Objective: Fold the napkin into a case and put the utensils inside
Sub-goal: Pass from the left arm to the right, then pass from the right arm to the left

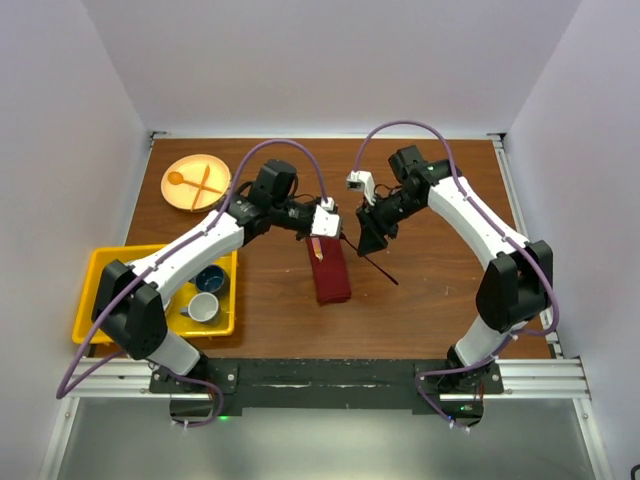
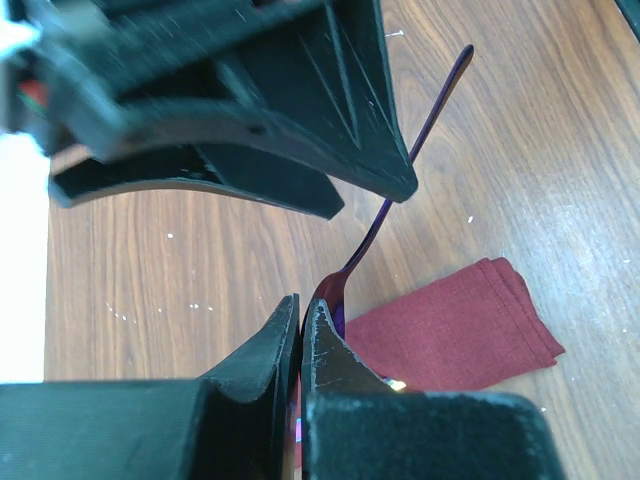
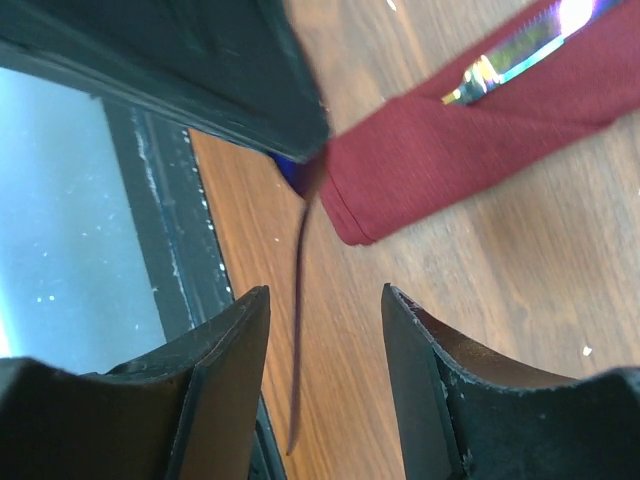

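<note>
While the right gripper point(image 3: 325, 293) holds its jaws apart astride the handle of the purple utensil point(image 2: 335, 287), beside the maroon case point(image 2: 450, 325) on the table point(image 1: 430, 300), the left gripper point(image 2: 305, 303) is pressed together at that utensil's head, its hold unclear.

L gripper point(image 2: 304, 306) pinched tight, R gripper point(image 3: 325, 293) parted

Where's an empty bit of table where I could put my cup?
Bare wood lies between the yellow bin and the red napkin, and front right, between the napkin and the right arm's base. It's crowded in the middle: the left pincer and right pincer meet by the napkin's far end with a purple utensil.
</note>
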Available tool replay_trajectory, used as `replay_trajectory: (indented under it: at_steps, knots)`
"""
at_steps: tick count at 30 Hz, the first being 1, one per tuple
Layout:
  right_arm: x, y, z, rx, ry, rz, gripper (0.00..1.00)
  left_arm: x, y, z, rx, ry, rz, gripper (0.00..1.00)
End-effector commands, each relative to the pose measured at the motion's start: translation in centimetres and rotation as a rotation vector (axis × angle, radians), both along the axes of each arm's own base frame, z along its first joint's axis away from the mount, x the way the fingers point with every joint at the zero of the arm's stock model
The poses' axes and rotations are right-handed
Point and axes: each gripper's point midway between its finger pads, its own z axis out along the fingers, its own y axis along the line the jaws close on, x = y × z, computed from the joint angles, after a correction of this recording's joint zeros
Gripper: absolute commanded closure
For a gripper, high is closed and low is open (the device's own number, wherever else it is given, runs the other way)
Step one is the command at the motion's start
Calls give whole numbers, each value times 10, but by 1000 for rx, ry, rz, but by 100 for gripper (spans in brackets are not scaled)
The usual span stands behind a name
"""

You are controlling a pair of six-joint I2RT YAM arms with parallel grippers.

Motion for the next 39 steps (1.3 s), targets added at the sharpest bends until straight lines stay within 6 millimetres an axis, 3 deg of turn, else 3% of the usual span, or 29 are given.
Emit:
replay_trajectory:
  at_steps: [1,5,9,10,11,12,13,14,15,16,17,18,19,21,22,23,27,32,39]
  knots:
    - [3,6,-2,-19,-33,-23,48,7,-7,21,-40,-17,7,100]
    - [2,14,-11,-35,-38,-37,54,10,-9,20,-30,0,11,100]
    - [9,14,-19,-53,-38,-92,100,11,-8,21,-29,7,22,100]
    - [9,14,-19,-54,-34,-103,100,12,-7,21,-30,24,35,100]
    - [13,17,-17,-39,-38,-125,100,14,-6,22,-34,40,52,93]
    - [11,19,-15,-26,-30,-128,100,23,-2,30,-68,42,83,83]
    - [12,20,-12,-10,-30,-139,100,26,2,36,-103,129,136,66]
    - [16,22,-8,18,-19,-170,100,33,7,44,-143,179,170,60]
    - [13,27,-4,67,15,-168,100,55,22,65,-236,185,210,57]
    - [22,30,3,113,1,-188,100,61,31,73,-295,331,277,52]
    - [27,30,9,152,50,-239,100,79,52,81,-353,365,347,51]
    - [28,33,12,187,75,-253,100,88,59,100,-428,345,345,51]
    - [34,41,26,258,111,-280,100,88,65,105,-481,477,389,50]
    - [38,47,36,327,152,-304,100,96,79,116,-577,499,423,52]
    - [47,53,52,390,154,-341,100,94,81,116,-609,584,447,53]
    - [46,55,49,410,185,-359,100,98,81,123,-643,577,457,54]
    - [58,66,73,544,207,-395,100,106,79,127,-710,688,495,59]
    - [58,71,80,594,314,-430,100,106,66,120,-708,715,475,60]
    - [53,76,92,625,335,-414,100,109,50,108,-650,711,481,61]
